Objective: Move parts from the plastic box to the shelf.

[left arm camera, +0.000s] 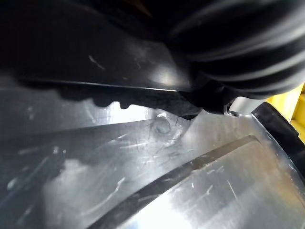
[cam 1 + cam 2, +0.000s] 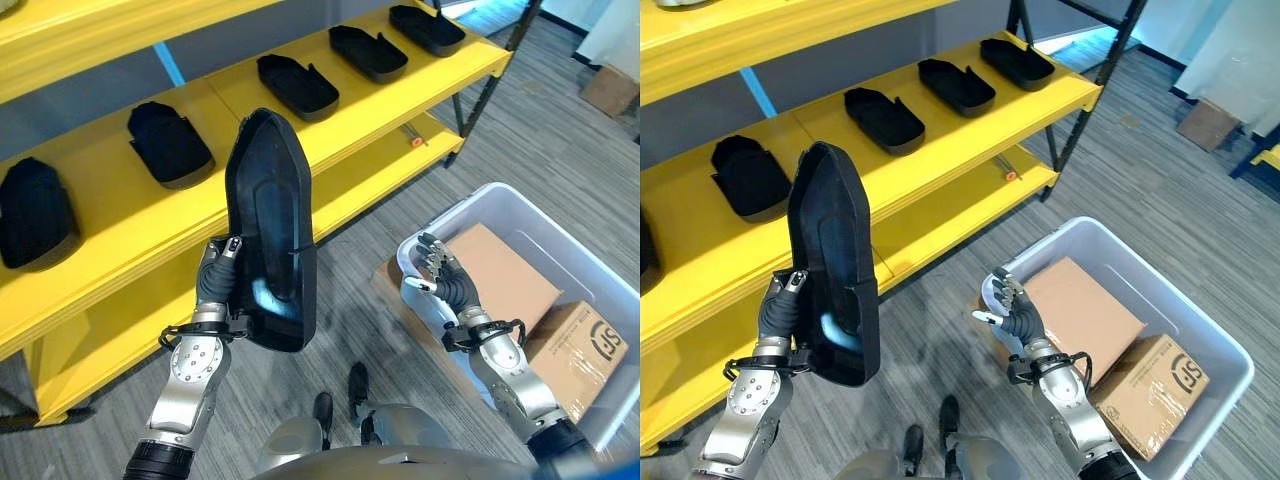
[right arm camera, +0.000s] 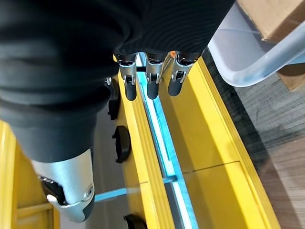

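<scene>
Black and glossy, the long plastic part [image 2: 270, 230] stands almost upright in the robot's left hand [image 2: 218, 275], its pointed end up and its hollow side facing us. The fingers of that hand curl round its lower left edge, and the part's lower end sits beside the wrist. It is held in the air in front of the yellow shelf [image 2: 380, 100], near the shelf's front lip but not resting on it. In the left wrist view the scratched, shiny surface of the part [image 1: 143, 181] lies right against the hand's dark ribbed cover.

Along the middle level of the shelf five more black parts lie in a slanting row: one at the far left [image 2: 35, 212], one beside it [image 2: 168, 143], one just behind the held part [image 2: 297, 86], and two further right [image 2: 367, 52] [image 2: 427, 28]. A lower yellow level runs beneath them.

To the right, on the grey floor, stands a pale plastic box [image 2: 590, 270] holding two cardboard boxes: a flat one [image 2: 500, 275] and a smaller one [image 2: 575, 355] at its near right. The right hand [image 2: 440, 275] hangs over the box's left rim, holding nothing, its fingers loosely spread and only lightly bent; the right wrist view shows the fingers [image 3: 151, 76] hanging relaxed.
</scene>
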Available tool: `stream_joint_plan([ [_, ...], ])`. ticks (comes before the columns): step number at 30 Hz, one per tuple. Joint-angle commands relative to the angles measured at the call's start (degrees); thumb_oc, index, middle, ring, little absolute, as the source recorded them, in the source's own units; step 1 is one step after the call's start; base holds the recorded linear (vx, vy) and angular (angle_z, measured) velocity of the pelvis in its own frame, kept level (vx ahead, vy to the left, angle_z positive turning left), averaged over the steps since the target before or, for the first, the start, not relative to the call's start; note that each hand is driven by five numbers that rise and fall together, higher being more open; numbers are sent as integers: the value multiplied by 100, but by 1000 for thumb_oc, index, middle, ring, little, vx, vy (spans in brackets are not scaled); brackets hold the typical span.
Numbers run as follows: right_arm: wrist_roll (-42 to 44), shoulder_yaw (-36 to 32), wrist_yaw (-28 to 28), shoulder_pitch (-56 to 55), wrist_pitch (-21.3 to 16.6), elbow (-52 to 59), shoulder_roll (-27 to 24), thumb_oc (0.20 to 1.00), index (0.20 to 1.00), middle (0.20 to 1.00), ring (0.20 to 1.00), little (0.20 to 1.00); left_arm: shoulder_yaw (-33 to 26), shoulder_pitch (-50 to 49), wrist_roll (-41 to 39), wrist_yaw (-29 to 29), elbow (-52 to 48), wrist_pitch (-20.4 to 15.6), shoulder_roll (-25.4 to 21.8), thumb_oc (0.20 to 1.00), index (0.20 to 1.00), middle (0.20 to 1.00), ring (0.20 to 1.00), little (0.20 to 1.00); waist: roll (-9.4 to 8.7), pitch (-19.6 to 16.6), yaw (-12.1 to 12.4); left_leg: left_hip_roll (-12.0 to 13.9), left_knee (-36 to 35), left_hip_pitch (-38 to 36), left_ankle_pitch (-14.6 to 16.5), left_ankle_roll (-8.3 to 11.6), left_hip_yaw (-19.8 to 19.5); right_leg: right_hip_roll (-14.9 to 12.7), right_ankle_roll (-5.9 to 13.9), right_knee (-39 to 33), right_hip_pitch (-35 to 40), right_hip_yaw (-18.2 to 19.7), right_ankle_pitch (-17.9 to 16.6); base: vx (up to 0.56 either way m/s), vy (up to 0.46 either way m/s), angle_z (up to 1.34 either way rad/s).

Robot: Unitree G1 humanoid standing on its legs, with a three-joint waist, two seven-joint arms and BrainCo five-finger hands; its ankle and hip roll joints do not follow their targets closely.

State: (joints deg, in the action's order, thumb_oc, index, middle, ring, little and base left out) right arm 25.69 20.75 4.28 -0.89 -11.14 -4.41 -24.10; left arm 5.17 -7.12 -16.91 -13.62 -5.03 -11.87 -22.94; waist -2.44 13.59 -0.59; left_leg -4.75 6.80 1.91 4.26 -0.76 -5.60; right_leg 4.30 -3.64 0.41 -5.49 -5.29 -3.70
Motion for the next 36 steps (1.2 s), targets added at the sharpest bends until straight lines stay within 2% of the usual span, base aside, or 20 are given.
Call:
stream_joint_plan([
  [1, 85, -179, 82, 30, -360, 239, -148, 1000, 1000, 1000, 1000, 1000, -131, 285, -193, 119, -314, -431, -58, 200, 200, 200, 200, 200, -196, 76, -260, 331, 1082, 433, 408, 6, 1123, -489, 551, 578, 83, -13, 448, -97, 58, 101],
  [3, 127, -200, 113, 12, -349, 222, -140, 1000, 1000, 1000, 1000, 1000, -139, 252, -222, 127, -336, -426, -66, 200, 200, 200, 200, 200, -222, 27, -234, 646, 959, 341, 380, -18, 1094, -574, 557, 603, 79, -35, 475, -24, 40, 114],
  [4, 128, -200, 113, 7, -349, 223, -141, 1000, 1000, 1000, 1000, 1000, -139, 245, -222, 127, -343, -422, -66, 200, 200, 200, 200, 200, -224, 32, -237, 645, 937, 318, 374, -14, 1090, -574, 555, 605, 92, -40, 481, -10, 55, 54],
  [5, 105, -208, 173, -27, -353, 211, -142, 1000, 1000, 1000, 1000, 1000, -210, 234, -230, -1, -370, -409, -43, 200, 200, 200, 200, 200, -199, -44, -254, 1342, 559, 184, -95, 120, 1046, -698, 541, 793, 21, -168, 637, -31, 112, -2],
  [6, 81, -203, 238, -14, -367, 174, -136, 1000, 1000, 1000, 1000, 1000, -207, 305, -242, -78, -367, -403, -35, 200, 200, 200, 200, 200, -151, -38, -264, 1821, 319, 173, -539, 256, 1023, -805, 551, 1049, -80, -270, 738, -46, 152, 28],
  [9, 134, -218, 382, 31, -407, 66, -87, 1000, 1000, 1000, 1000, 1000, -83, 570, -309, -137, -253, -345, -48, 200, 200, 200, 200, 200, 46, -43, -340, 2546, -628, 74, -1520, 591, 898, -985, 567, 1831, -438, -508, 1117, -40, 207, 76],
  [10, 154, -225, 403, 18, -404, 35, -73, 1000, 1000, 1000, 1000, 1000, -38, 624, -351, -124, -217, -341, -36, 200, 200, 200, 200, 200, 93, -47, -353, 2610, -744, -3, -1630, 666, 942, -1044, 586, 1981, -502, -572, 1133, 12, 467, 64],
  [11, 162, -293, 450, -59, -438, 14, -36, 1000, 1000, 1000, 1000, 1000, 72, 761, -373, -86, -154, -328, -8, 200, 200, 200, 200, 200, 271, -87, -373, 2726, -1143, -118, -1642, 902, 1206, -1254, 729, 2396, -613, -728, 1240, 24, 365, 60],
  [13, 181, -314, 440, -95, -437, 27, -28, 1000, 1000, 1000, 1000, 1000, 92, 749, -379, -58, -161, -324, -24, 200, 200, 200, 200, 200, 283, -94, -362, 2664, -1152, -155, -1530, 883, 1164, -1316, 749, 2443, -609, -771, 1252, 62, 327, 67],
  [14, 170, -341, 414, -196, -410, 48, 41, 1000, 1000, 1000, 1000, 1000, 73, 723, -321, -36, -123, -304, -70, 200, 200, 200, 200, 200, 256, -105, -290, 2469, -1063, -179, -1275, 829, 1110, -1501, 867, 2361, -462, -802, 1164, 118, 353, 52],
  [19, 87, -438, 334, -389, -358, 150, 119, 1000, 1000, 1000, 1000, 1000, 46, 698, -256, 54, -155, -298, -269, 200, 200, 200, 200, 200, 92, -70, -134, 2002, -531, 97, -812, 716, 912, -1935, 1131, 1863, 23, -993, 838, 86, 297, 63],
  [20, 39, -405, 261, -396, -303, 177, 187, 1000, 1000, 1000, 1000, 1000, 27, 668, -259, 61, -122, -305, -330, 200, 200, 200, 200, 200, 3, -75, -39, 1701, -219, 264, -544, 624, 864, -2151, 1257, 1422, 264, -1068, 592, 79, 341, 75],
  [21, 38, -404, 261, -395, -303, 176, 191, 1000, 1000, 1000, 1000, 1000, 27, 667, -259, 61, -123, -305, -333, 200, 200, 200, 200, 200, -1, -77, -43, 1695, -197, 279, -532, 619, 859, -2156, 1262, 1410, 268, -1072, 584, 105, 491, 80],
  [24, -1, -303, 213, -205, -275, 180, 256, 1000, 1000, 1000, 1000, 1000, -37, 668, -223, 34, -123, -316, -413, 200, 200, 200, 200, 200, -129, -78, 103, 1327, 224, 530, -223, 493, 797, -2377, 1377, 1003, 433, -1079, 298, 58, 254, 29],
  [26, -29, -260, 209, -102, -265, 152, 317, 1000, 1000, 1000, 1000, 1000, -102, 633, -182, 13, -128, -325, -467, 200, 200, 200, 200, 200, -194, -96, 156, 1113, 360, 559, -41, 342, 802, -2517, 1451, 885, 494, -1016, -46, 92, 316, 0],
  [27, -44, -233, 224, -48, -242, 123, 382, 1000, 1000, 1000, 1000, 1000, -162, 595, -158, -22, -112, -321, -500, 200, 200, 200, 200, 200, -220, -96, 187, 938, 351, 503, 82, 180, 832, -2639, 1468, 984, 424, -908, -449, 67, 270, -12],
  [28, -45, -232, 224, -43, -242, 121, 386, 1000, 1000, 1000, 1000, 1000, -164, 596, -158, -22, -113, -319, -504, 200, 200, 200, 200, 200, -238, -115, 189, 916, 335, 523, 58, 166, 844, -2659, 1475, 970, 396, -896, -473, 50, 293, -9],
  [30, -34, -128, 252, 81, -227, 51, 461, 1000, 1000, 1000, 1000, 1000, -175, 575, -134, -53, -117, -319, -540, 200, 200, 200, 200, 200, -193, -129, 198, 769, 161, 373, 38, -3, 931, -2770, 1469, 1148, 205, -748, -1043, 43, 274, -8],
  [33, -33, -14, 192, 153, -204, 15, 509, 1000, 1000, 1000, 1000, 1000, -227, 507, -137, -60, -98, -317, -495, 200, 200, 200, 200, 200, -31, -141, 177, 783, -235, 52, -12, -117, 1090, -2554, 1306, 1511, -116, -894, -677, 82, 285, -36],
  [36, 49, 91, 74, 265, -180, -42, 440, 1000, 1000, 1000, 1000, 1000, -285, 433, -212, -33, -78, -330, -428, 200, 200, 200, 200, 200, -2, -147, 81, 766, -722, -294, -163, -91, 1194, -1561, 1110, 1385, -633, -904, -72, 104, 112, -60],
])
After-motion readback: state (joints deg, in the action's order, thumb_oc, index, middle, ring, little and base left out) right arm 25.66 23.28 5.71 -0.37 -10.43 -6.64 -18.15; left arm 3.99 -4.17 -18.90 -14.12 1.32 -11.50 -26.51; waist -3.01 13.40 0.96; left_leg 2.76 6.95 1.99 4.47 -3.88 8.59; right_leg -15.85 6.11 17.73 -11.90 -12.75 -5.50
